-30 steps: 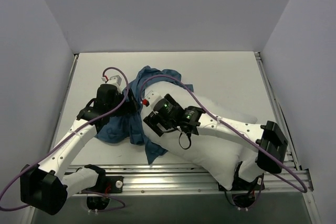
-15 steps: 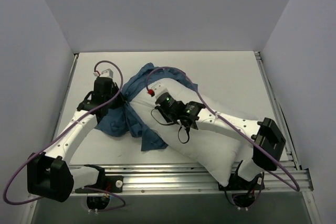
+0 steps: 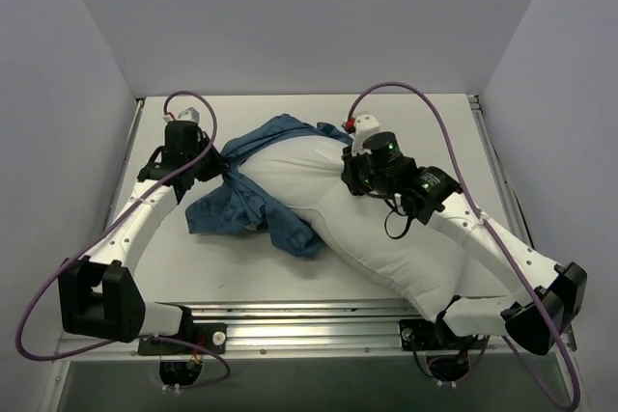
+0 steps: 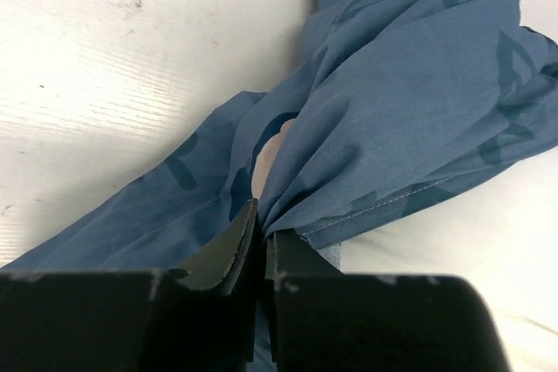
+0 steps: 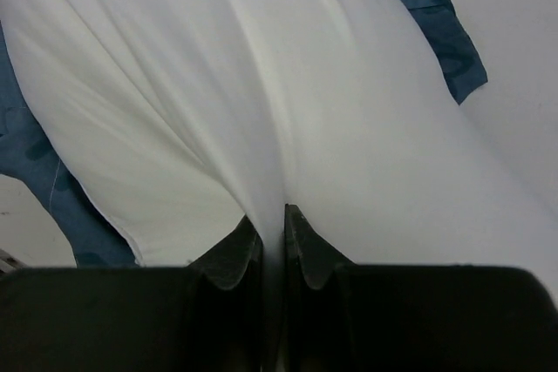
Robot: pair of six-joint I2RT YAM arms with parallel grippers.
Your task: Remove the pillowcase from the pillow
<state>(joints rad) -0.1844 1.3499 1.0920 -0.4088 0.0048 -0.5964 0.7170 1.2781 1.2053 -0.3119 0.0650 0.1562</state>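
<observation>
L gripper [image 4: 261, 219]: jaws closed on a bunched fold of the pillowcase [image 3: 253, 207], right by a stitched hem. R gripper [image 5: 272, 219]: jaws closed too, pinching up a ridge of the white pillow [image 3: 323, 195] near its far end.

Pillowcase looks mostly off. It lies crumpled on the table [image 3: 435, 123] at the pillow's left side, w/ blue cloth wrapped round the pillow's far-left end and a bit showing along the far edge. Pillow lies diagonally, far-left to near-right, its near corner down by the R arm's base.

Step in hand, as I read it: pull the two apart.

To do it well:
- L arm draws the cloth out to the left, away from the pillow, along its long axis not across it, so the opening slides off the end instead of snagging on a corner
- R arm anchors the pillow, or tugs the opposite way
- pull low & steady; L grip is a thin pinch at the hem, so a jerk could slip it
- pale patch among the folds just past the L jaws: print or pillow, can't tell. If pillow is caught in there, re-grip first
</observation>
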